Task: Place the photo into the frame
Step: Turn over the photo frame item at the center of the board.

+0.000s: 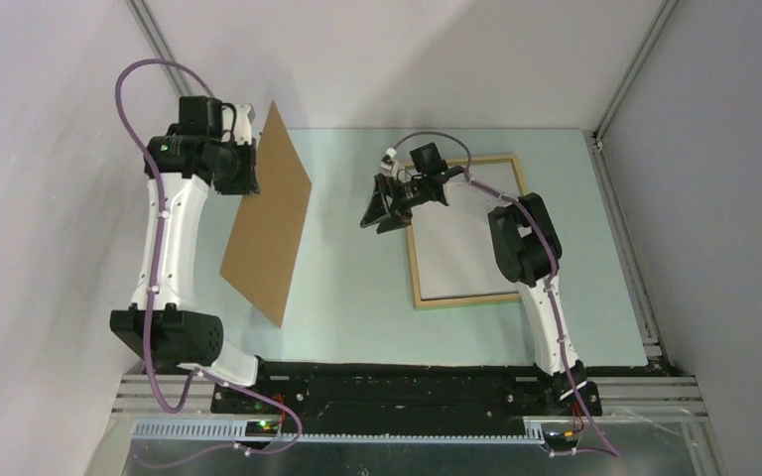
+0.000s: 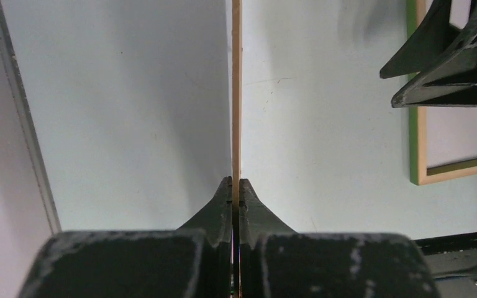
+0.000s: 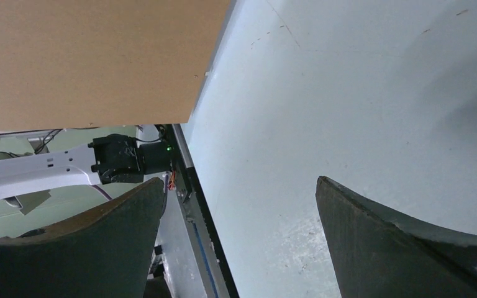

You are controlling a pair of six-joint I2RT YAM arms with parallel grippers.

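Observation:
The photo (image 1: 268, 213) stands lifted off the table on the left, its plain brown board back facing the overhead camera; its printed side is hidden. My left gripper (image 1: 248, 164) is shut on its far left edge. In the left wrist view the photo (image 2: 236, 93) shows edge-on as a thin tan line, pinched at the gripper (image 2: 236, 184). The frame (image 1: 463, 230) lies flat at centre right, pale wood rim around a white middle; its green face shows in the left wrist view (image 2: 414, 112). My right gripper (image 1: 382, 210) hovers open over the frame's left edge, empty. The right wrist view shows the photo's back (image 3: 93, 59) beyond the open gripper (image 3: 239, 192).
The pale green table (image 1: 357, 288) is bounded by grey walls and aluminium rails. A black base bar (image 1: 397, 387) runs along the near edge between the arm mounts. The right arm's elbow (image 1: 521, 243) hangs over the frame's right part.

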